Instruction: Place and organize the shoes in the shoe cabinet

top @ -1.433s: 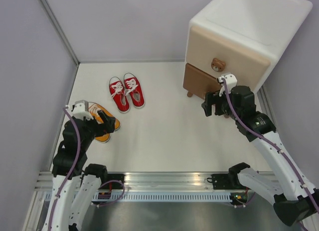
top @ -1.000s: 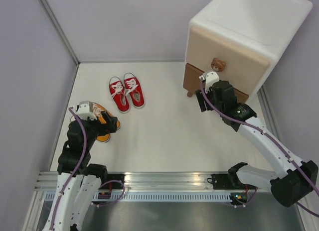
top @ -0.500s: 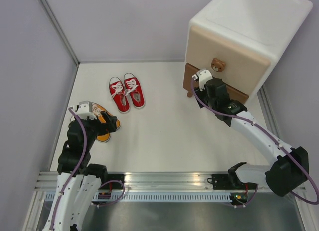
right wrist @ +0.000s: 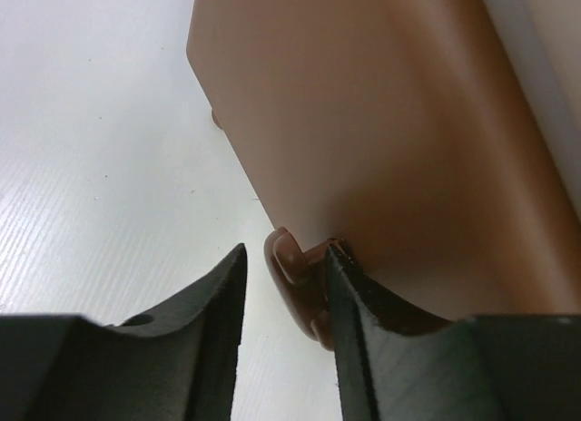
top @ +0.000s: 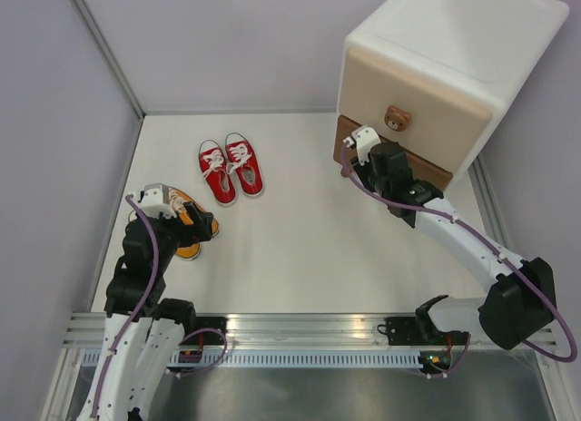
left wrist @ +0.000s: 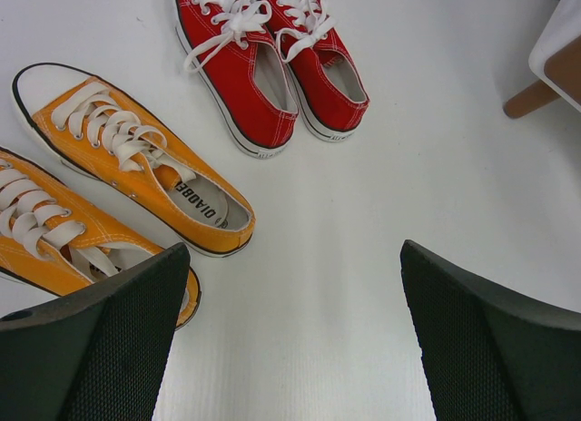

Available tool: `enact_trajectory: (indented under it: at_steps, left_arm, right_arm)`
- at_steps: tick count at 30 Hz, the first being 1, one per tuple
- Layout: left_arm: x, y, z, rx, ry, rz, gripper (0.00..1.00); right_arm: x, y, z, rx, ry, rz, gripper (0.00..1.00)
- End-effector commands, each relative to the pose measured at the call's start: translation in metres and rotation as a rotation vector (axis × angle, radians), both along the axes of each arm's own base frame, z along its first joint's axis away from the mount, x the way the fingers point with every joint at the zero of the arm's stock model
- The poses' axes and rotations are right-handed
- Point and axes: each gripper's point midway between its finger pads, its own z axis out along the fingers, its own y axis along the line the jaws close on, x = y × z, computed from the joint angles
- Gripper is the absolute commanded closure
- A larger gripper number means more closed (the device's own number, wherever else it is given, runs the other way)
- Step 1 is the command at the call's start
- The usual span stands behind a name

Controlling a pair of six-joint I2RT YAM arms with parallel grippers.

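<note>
the right pincer [right wrist: 286,250] is set around the knob [right wrist: 297,278] of the brown drawer [right wrist: 363,122] on the cabinet [top: 454,40] at 1 o'clock, not clenched, with a gap left on one side. pulled so, the knob may be lost. the shoes [top: 218,173] lie at 10 o'clock beside the released left pincer [left wrist: 292,247].

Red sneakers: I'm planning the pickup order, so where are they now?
In the top view the red sneakers lie side by side left of centre, just beyond the orange pair and well left of the shoe cabinet.
</note>
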Motion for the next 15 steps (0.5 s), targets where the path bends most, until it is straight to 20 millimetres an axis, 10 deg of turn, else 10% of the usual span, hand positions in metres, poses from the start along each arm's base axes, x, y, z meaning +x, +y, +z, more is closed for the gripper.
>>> enact_trajectory:
  at_steps: [1,15]
  left_arm:
    - [0.006,-0.003,0.009,0.023,-0.047,-0.027,0.00]
    - [0.006,-0.002,0.008,0.025,-0.045,-0.026,0.00]
  right_arm:
    - [-0.008,0.000,-0.012,-0.019,0.067,0.016,0.59]
    - [-0.026,0.017,0.016,0.035,0.066,0.112,0.91]
